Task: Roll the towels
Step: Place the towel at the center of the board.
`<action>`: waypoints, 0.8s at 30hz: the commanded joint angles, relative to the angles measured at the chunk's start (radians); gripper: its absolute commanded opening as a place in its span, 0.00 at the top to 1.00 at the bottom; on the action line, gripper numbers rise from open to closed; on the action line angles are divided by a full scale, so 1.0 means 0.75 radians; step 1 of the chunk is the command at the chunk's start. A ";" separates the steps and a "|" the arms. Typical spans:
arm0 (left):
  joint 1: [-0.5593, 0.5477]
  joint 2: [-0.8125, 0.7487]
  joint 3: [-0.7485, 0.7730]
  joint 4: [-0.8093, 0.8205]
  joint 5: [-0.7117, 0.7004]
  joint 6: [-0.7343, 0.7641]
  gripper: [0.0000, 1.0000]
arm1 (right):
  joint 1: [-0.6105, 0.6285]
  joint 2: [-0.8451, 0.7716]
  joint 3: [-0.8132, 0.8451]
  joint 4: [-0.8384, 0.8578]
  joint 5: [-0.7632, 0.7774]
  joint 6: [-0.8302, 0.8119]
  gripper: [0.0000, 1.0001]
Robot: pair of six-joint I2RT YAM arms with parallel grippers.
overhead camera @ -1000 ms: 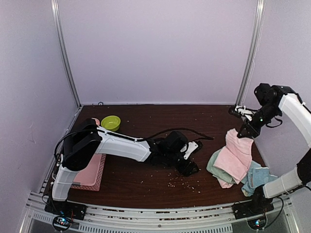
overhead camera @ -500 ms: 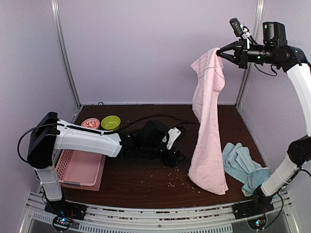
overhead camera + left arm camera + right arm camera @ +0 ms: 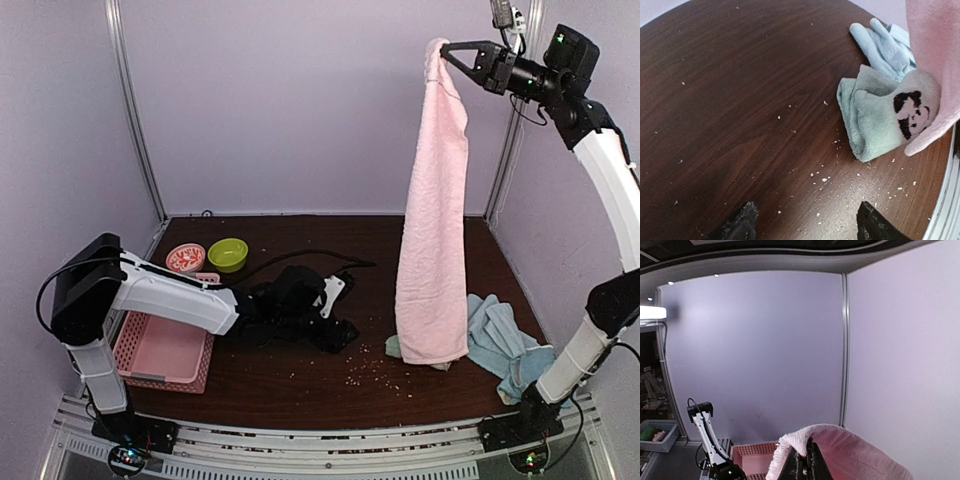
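Note:
A long pink towel [image 3: 432, 230] hangs straight down from my right gripper [image 3: 445, 50], which is shut on its top corner high at the right. Its lower edge hangs free in the air by the towel pile on the table. In the right wrist view the pink towel [image 3: 840, 440] folds over the shut right gripper [image 3: 806, 454]. A mint green towel [image 3: 885, 115] with a dark mark lies crumpled beside light blue towels [image 3: 885, 45], partly behind the pink towel [image 3: 935, 60]. My left gripper [image 3: 338, 333] hovers low over bare table left of the pile. The left gripper [image 3: 807, 227] is open and holds nothing.
A pink latticed basket [image 3: 165, 350] stands at the front left, with a green bowl [image 3: 228, 253] and a red patterned bowl [image 3: 186, 258] behind it. Crumbs [image 3: 365, 375] are scattered over the dark wooden table. More light blue towels [image 3: 505, 340] lie at the right.
My right gripper has lifted the pink towel from the pile to full height, so it now hangs straight. The left arm has drawn back to the left and its jaws have widened a little.

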 commanded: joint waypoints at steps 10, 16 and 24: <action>0.024 -0.437 -0.202 0.103 -0.229 -0.033 0.30 | 0.129 0.399 0.185 0.763 -0.021 0.538 1.00; 0.024 -0.641 -0.443 0.166 -0.377 -0.130 0.29 | 0.293 0.404 -0.118 0.315 0.124 0.124 1.00; 0.026 -0.634 -0.459 0.120 -0.396 -0.043 0.27 | 0.222 0.196 -0.404 -0.392 0.393 -0.455 0.32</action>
